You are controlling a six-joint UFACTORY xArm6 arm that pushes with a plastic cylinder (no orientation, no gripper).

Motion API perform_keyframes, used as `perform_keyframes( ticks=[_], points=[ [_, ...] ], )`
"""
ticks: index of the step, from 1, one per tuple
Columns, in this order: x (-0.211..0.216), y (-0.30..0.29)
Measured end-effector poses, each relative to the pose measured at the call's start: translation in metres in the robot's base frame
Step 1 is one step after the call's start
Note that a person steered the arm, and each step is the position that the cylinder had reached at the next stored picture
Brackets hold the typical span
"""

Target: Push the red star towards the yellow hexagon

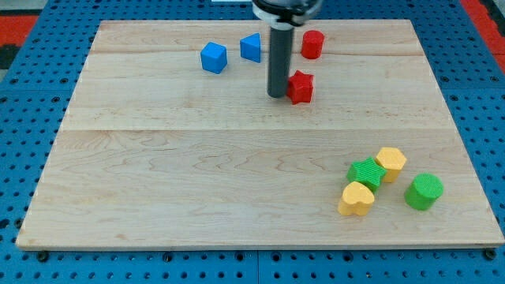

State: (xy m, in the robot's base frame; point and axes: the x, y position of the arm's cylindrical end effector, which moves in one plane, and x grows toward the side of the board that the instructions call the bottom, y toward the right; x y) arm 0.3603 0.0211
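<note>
hand: none, my tip [277, 95] touching red star [301, 87] | green star [366, 172] beside yellow hexagon [390, 162]

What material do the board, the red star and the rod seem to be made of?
Board: looks like pale wood, matt, with visible grain and plank seams.
Red star: probably plastic, uniform colour and a slight sheen; fine ribbing is hard to confirm.
Rod ending in my tip: dark and smooth, metal or plastic, cannot tell which. It stands right beside the star, on the view's left.

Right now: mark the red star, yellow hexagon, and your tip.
red star [301, 87], camera view, centre of its top face
yellow hexagon [390, 160], camera view, top face
my tip [277, 95], camera view, rod's very end
</note>
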Motion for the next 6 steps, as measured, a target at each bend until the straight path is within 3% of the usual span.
perform_keyframes(
  ticks=[1,2,4,6],
  points=[
    [-0.018,0.022],
    [-0.006,0.072],
    [0.059,0.119],
    [0.06,0.198]
  ],
)
